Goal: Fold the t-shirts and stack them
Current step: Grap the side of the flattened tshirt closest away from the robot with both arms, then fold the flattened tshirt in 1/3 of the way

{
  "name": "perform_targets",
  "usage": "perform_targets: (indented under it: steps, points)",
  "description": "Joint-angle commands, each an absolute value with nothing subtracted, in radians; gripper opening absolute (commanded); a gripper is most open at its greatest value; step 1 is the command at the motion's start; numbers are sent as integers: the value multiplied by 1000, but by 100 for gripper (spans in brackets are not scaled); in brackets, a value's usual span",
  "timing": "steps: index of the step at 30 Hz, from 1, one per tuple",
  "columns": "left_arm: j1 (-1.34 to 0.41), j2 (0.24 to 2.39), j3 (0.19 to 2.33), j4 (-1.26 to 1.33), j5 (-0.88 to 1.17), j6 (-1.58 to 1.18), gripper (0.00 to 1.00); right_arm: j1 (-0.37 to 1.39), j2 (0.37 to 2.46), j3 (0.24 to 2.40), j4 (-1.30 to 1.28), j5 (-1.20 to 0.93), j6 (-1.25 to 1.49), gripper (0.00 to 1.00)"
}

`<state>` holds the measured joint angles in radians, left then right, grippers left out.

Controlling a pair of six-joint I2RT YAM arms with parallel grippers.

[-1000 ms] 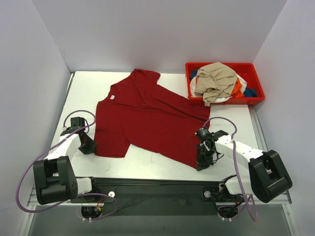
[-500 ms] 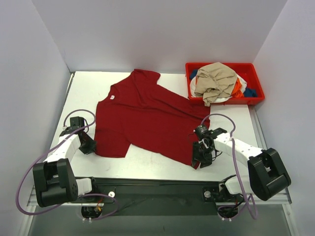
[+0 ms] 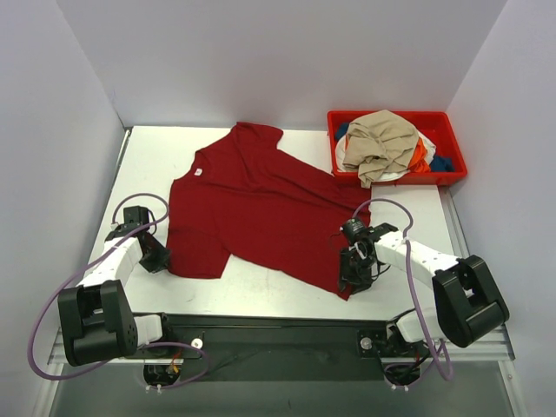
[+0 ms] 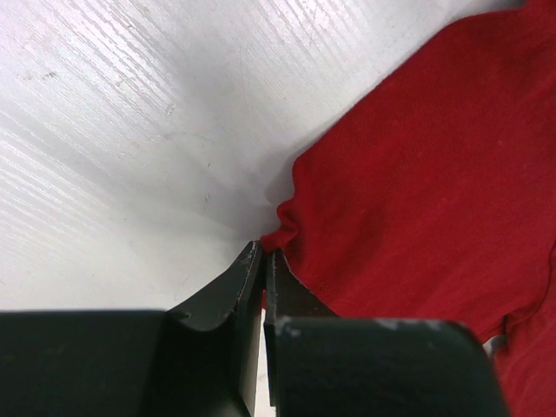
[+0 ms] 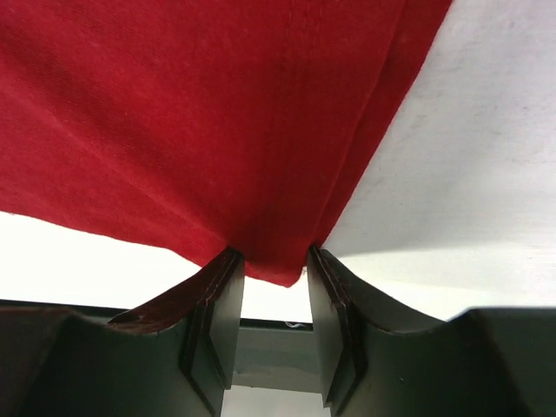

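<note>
A dark red t-shirt (image 3: 261, 204) lies spread flat on the white table, its small white neck label (image 3: 198, 171) at the far left. My left gripper (image 3: 159, 259) is shut on the shirt's near left edge, and a bunched bit of red cloth (image 4: 291, 221) sticks out at the fingertips of the left gripper (image 4: 263, 252). My right gripper (image 3: 352, 280) is at the shirt's near right corner. The right gripper (image 5: 271, 256) stands open, its jaws on either side of that corner (image 5: 278, 261) without pinching it. More t-shirts, tan (image 3: 378, 139), orange (image 3: 420, 155) and blue (image 3: 441, 162), sit piled in a bin.
The red plastic bin (image 3: 453, 139) stands at the far right corner of the table. Grey walls close in the table on the left, back and right. The black rail (image 3: 278, 326) with the arm bases runs along the near edge.
My right gripper has shifted a little left onto the shirt's near right corner and its jaws have parted. The left arm and the shirt have stayed put.
</note>
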<state>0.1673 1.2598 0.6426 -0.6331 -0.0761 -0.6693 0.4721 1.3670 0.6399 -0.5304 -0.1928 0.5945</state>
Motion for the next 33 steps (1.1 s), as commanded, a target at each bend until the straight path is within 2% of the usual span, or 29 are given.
perform_targets:
  steps: [1, 4, 12, 33]
  points:
    - [175, 1241, 681, -638, -72, -663, 0, 471, 1353, 611, -578, -207, 600, 35]
    - [175, 1241, 683, -640, -66, -666, 0, 472, 1358, 609, -577, -210, 603, 29]
    - [193, 1215, 745, -745, -95, -637, 0, 472, 1367, 609, -604, -251, 584, 0]
    - [195, 1005, 962, -1141, -242, -583, 0, 489, 1307, 644, -813, -471, 537, 0]
